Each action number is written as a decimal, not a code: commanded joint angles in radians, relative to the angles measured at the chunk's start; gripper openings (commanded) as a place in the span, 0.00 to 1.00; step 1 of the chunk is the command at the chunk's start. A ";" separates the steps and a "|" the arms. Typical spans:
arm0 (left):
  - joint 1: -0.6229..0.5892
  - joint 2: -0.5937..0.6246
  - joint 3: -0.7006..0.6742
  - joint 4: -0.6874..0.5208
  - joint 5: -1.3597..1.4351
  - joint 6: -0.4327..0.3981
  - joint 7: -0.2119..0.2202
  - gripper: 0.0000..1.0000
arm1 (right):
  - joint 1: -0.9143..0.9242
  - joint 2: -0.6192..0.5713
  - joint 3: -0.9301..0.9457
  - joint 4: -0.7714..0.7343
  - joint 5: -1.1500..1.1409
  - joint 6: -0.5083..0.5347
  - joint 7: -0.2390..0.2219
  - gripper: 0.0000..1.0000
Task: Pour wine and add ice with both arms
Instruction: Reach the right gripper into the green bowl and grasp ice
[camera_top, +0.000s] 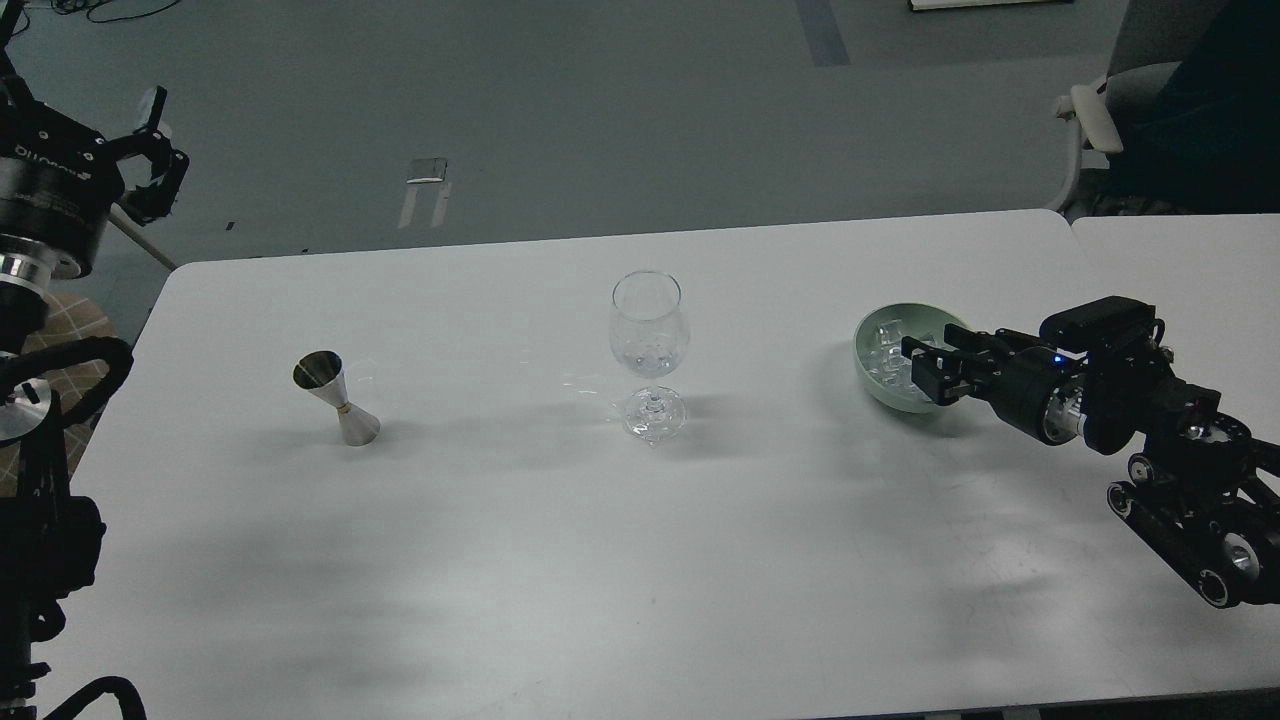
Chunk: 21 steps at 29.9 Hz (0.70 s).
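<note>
A clear wine glass stands upright at the table's middle, with faint glints low in its bowl. A steel jigger stands to its left. A pale green bowl at the right holds several clear ice cubes. My right gripper reaches in over the bowl's right rim, fingers apart just beside the ice; I see nothing between them. My left gripper hangs off the table's far left corner, over the floor, open and empty.
The white table has a second table butted against it at the right. A chair stands behind the far right corner. My left arm's body fills the left edge.
</note>
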<state>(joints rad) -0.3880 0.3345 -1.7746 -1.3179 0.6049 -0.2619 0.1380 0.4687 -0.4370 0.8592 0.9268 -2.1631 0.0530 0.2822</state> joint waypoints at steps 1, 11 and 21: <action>-0.002 0.001 0.000 0.000 -0.001 0.000 0.000 0.98 | 0.007 0.001 0.000 -0.005 0.000 0.017 0.000 0.57; -0.003 0.001 0.000 0.000 0.001 0.000 0.000 0.98 | 0.019 0.001 0.000 -0.003 0.002 0.036 0.002 0.49; -0.005 0.001 0.000 0.000 -0.001 0.000 0.000 0.98 | 0.030 0.034 0.000 -0.003 0.003 0.051 0.003 0.49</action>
<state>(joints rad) -0.3927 0.3360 -1.7749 -1.3176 0.6044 -0.2618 0.1380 0.4958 -0.4099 0.8590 0.9237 -2.1602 0.0970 0.2849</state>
